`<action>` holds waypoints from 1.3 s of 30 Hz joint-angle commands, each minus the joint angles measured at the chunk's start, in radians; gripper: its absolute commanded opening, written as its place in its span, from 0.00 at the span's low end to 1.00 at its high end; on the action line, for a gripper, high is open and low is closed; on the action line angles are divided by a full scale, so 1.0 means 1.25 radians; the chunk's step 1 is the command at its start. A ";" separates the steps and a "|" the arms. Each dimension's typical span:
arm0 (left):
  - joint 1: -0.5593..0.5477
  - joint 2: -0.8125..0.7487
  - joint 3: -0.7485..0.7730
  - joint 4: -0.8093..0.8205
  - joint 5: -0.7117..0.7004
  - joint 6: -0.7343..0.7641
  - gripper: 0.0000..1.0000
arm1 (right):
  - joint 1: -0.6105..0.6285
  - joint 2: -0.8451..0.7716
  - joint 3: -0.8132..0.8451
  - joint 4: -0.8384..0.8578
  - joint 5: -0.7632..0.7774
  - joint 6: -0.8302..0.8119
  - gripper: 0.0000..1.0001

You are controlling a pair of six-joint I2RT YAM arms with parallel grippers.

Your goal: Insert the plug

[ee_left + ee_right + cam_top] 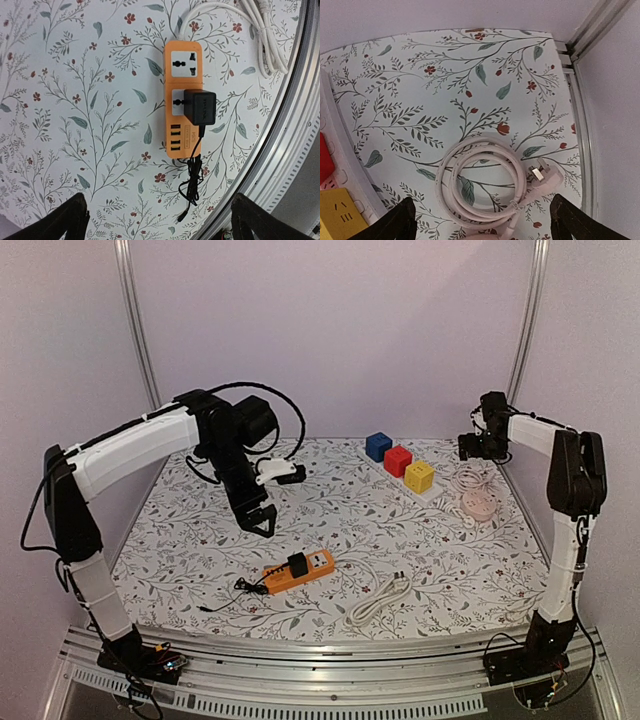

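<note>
An orange power strip (298, 571) lies near the table's front centre, with a black adapter plug (299, 565) seated in one of its sockets. In the left wrist view the strip (183, 75) carries the black plug (200, 106), and its thin black cable (190, 182) lies bundled below. My left gripper (262, 521) hangs open and empty above the mat, behind and left of the strip; its fingertips (67, 220) frame the view. My right gripper (478, 447) is open and empty, raised over the back right corner above a coiled pink cord (482, 182).
The strip's white cable (378, 600) lies coiled to its right. A white strip with blue, red and yellow cube adapters (399, 462) sits at the back. A pink round extension (478, 504) with its plug (546, 174) lies at the right. Frame rails (330, 655) edge the table.
</note>
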 commanded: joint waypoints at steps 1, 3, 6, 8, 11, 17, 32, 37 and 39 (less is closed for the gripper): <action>0.025 -0.035 -0.036 0.015 -0.005 0.009 1.00 | 0.006 0.156 0.201 -0.211 -0.149 -0.125 0.84; 0.034 -0.039 -0.046 0.022 -0.001 0.007 1.00 | 0.005 0.232 0.273 -0.263 -0.166 -0.131 0.72; 0.039 -0.037 -0.049 0.027 0.000 0.006 0.99 | 0.007 0.297 0.305 -0.285 -0.174 -0.118 0.66; 0.041 -0.034 -0.047 0.027 -0.001 0.005 1.00 | 0.008 0.321 0.322 -0.303 -0.146 -0.116 0.61; 0.041 -0.034 -0.043 0.026 0.002 0.004 0.99 | 0.011 0.350 0.360 -0.350 -0.146 -0.110 0.47; 0.041 -0.047 -0.042 0.027 -0.004 0.005 0.99 | 0.030 0.294 0.271 -0.441 -0.163 -0.134 0.23; 0.042 -0.109 -0.044 0.036 -0.004 0.010 0.99 | 0.166 -0.143 -0.344 -0.478 -0.093 -0.183 0.16; 0.042 -0.118 -0.039 0.035 0.001 0.009 0.99 | 0.355 -0.219 -0.403 -0.498 -0.090 -0.294 0.25; 0.041 -0.121 -0.043 0.036 0.001 0.009 0.99 | 0.372 -0.243 -0.396 -0.490 -0.091 -0.291 0.36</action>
